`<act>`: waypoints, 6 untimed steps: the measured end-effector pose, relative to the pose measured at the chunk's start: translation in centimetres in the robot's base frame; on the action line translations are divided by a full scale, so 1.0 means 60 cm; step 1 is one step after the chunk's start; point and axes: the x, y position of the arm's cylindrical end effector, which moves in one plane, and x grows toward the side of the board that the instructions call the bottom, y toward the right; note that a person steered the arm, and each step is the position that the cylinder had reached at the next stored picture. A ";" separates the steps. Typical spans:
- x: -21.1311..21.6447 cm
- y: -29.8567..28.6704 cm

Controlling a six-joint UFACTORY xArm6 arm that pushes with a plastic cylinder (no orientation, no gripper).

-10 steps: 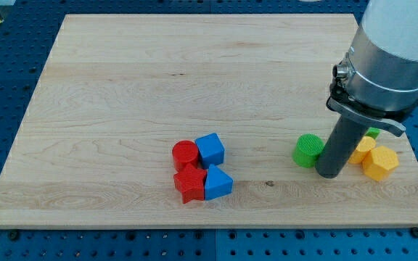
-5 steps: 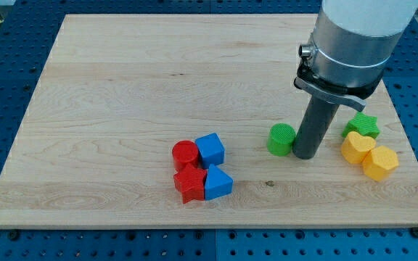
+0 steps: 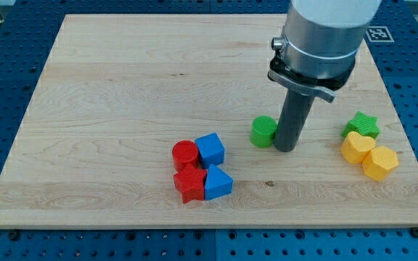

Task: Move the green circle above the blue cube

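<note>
The green circle [image 3: 263, 131] stands on the wooden board [image 3: 122, 87], right of centre. My tip [image 3: 285, 147] touches its right side. The blue cube [image 3: 210, 148] sits to the left of the green circle and slightly lower in the view, a short gap away. The cube belongs to a tight cluster with a red circle [image 3: 185, 154], a red star-like block [image 3: 190, 183] and a blue triangular block [image 3: 218, 183].
A green star [image 3: 361, 125] lies at the view's right, with a yellow heart-like block [image 3: 357, 147] and a yellow hexagon [image 3: 380, 162] just below it. The board's right edge is close to them.
My tip has moved left and up the view, pushing the green circle with it from near the yellow blocks toward the blue cube. The other blocks have not moved.
</note>
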 end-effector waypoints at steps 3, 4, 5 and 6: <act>-0.010 -0.056; -0.038 -0.057; -0.048 -0.083; -0.055 -0.104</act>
